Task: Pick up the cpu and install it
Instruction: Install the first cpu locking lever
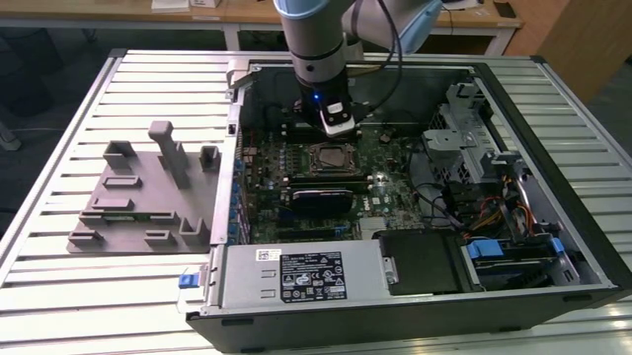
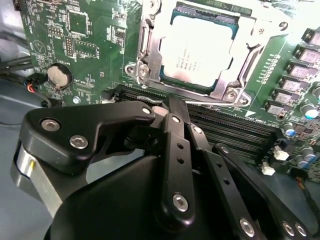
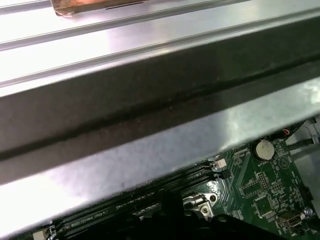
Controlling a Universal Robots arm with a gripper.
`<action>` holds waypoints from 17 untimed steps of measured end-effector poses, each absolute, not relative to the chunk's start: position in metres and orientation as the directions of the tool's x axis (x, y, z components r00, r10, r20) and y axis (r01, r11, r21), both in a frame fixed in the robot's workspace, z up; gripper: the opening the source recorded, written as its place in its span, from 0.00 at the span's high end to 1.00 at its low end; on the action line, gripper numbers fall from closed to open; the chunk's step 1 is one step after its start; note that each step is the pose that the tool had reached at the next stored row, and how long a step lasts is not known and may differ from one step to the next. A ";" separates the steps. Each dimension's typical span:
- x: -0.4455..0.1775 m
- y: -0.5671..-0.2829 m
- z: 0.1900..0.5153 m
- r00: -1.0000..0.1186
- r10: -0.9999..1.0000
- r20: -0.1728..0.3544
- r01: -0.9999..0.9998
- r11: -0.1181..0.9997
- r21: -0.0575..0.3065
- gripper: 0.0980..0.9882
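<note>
Beside the socketed cpu [image 2: 200, 52], gripper [image 2: 176, 107] closed, empty.

In the second wrist view the gripper [image 2: 170, 107] linkage hides the near motherboard [image 2: 90, 45], and the cpu [image 2: 200, 50] is in full view near the picture's top.

open pc case [image 1: 553, 244] on the slatted table [image 1: 59, 281], fixture [image 1: 138, 200] just beside it on the exterior view's left, motherboard [image 1: 385, 192] inside the case, cpu [image 2: 200, 52] sitting in its socket [image 2: 150, 65], gripper [image 1: 338, 127] hanging over the board near the socket
</note>
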State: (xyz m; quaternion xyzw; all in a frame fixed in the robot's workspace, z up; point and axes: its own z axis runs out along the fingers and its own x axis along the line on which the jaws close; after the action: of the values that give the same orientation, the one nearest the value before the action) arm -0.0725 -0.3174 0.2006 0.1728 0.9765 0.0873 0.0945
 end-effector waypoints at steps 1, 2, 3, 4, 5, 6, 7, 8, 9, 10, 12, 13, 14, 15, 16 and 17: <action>-0.073 -0.317 0.200 -0.921 0.358 -0.155 0.325 0.924 0.203 0.99; -0.073 -0.316 0.200 -0.920 0.361 -0.155 0.328 0.923 0.204 0.99; -0.073 -0.315 0.199 -0.919 0.363 -0.155 0.330 0.922 0.204 0.99; -0.073 -0.313 0.199 -0.918 0.365 -0.156 0.332 0.921 0.204 0.99; -0.074 -0.313 0.198 -0.917 0.366 -0.156 0.333 0.921 0.204 0.99; -0.074 -0.312 0.198 -0.917 0.367 -0.157 0.333 0.920 0.204 0.99; -0.074 -0.312 0.197 -0.916 0.368 -0.159 0.334 0.920 0.203 0.99; -0.075 -0.312 0.197 -0.916 0.368 -0.160 0.334 0.920 0.203 0.99; -0.075 -0.312 0.196 -0.915 0.368 -0.162 0.335 0.920 0.201 0.99; -0.075 -0.312 0.196 -0.915 0.369 -0.163 0.335 0.921 0.200 0.99; -0.075 -0.312 0.195 -0.914 0.370 -0.166 0.336 0.921 0.199 0.99; -0.075 -0.312 0.194 -0.914 0.370 -0.167 0.336 0.921 0.198 0.99; -0.075 -0.312 0.194 -0.914 0.370 -0.168 0.337 0.921 0.197 0.99; -0.075 -0.312 0.194 -0.913 0.370 -0.168 0.337 0.921 0.197 0.99; -0.075 -0.312 0.193 -0.913 0.371 -0.169 0.337 0.921 0.196 0.99; -0.075 -0.313 0.193 -0.913 0.371 -0.170 0.338 0.921 0.196 0.99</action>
State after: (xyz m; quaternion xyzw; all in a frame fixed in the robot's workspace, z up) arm -0.0749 -0.3125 0.1929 0.1817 0.9746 0.0814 0.1022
